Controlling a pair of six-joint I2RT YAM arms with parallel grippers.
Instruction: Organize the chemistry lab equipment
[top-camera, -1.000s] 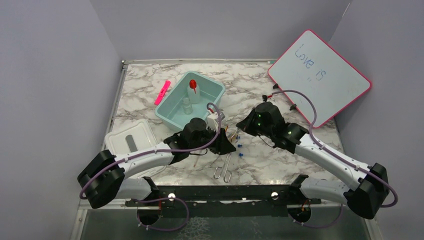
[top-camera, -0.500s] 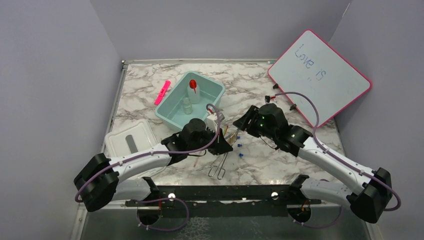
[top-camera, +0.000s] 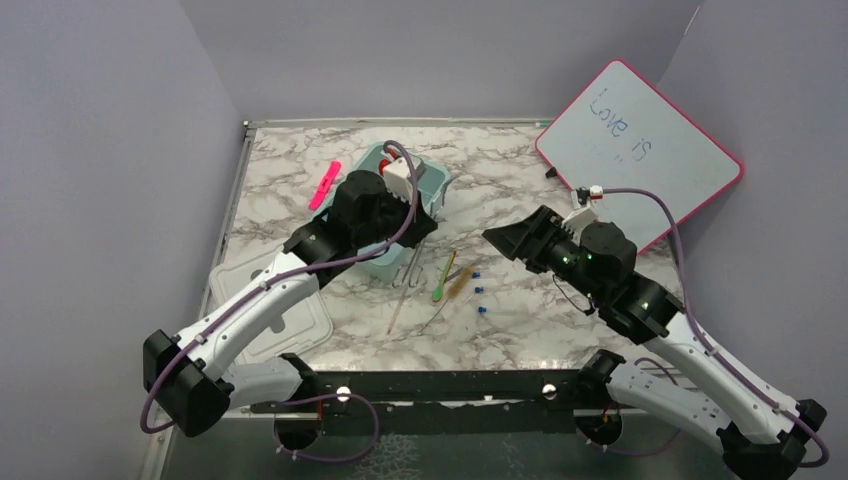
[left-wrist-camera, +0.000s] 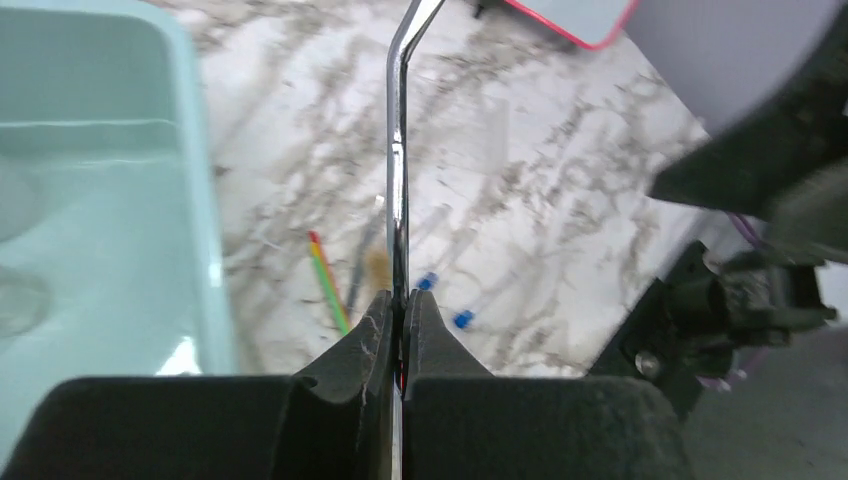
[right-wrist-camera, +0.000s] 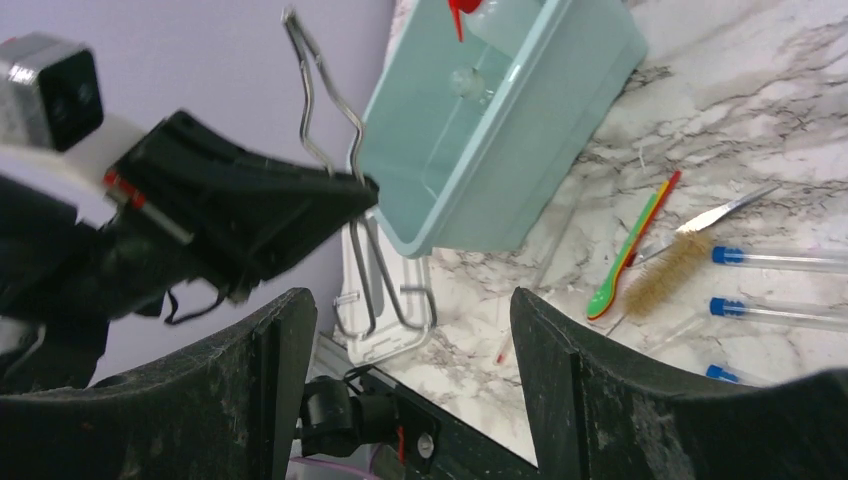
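Far left, a white lid (top-camera: 238, 277) lies flat on the worktop (top-camera: 520, 170), with the pink marker (top-camera: 324, 184) beyond it, and neither is ours to sort. Now the left gripper (left-wrist-camera: 400, 305): its fingers are pinched tight on the metal tongs (left-wrist-camera: 398, 190), which hang clear of the worktop just beside the near corner of the teal bin (right-wrist-camera: 520, 170) and, by our read, are not yet over it. Inside that bin we can already spot the red-topped wash bottle and the small clear glass vessel (right-wrist-camera: 462, 80), so two pieces look home and a third is in hand. Moving right, plenty waits on the marble: the green-handled tool (right-wrist-camera: 630, 255), the tan-bristled wire brush (right-wrist-camera: 668, 276) just beside it, and the tiny blue-capped pieces (right-wrist-camera: 770, 258) lined up near them. We'd call the job under halfway. Further right, the right gripper (right-wrist-camera: 405, 340) hovers with its fingers spread wide, holding nothing, and the pink-framed whiteboard (top-camera: 640, 150) leans in the far corner. As for what we can't see well: from above, the left arm covers most of the bin; the wash bottle is cut off at the top edge of the right wrist view; and the thin clear rod (top-camera: 396, 312) is only a faint line on the veined marble, so we can't say exactly how it lies.
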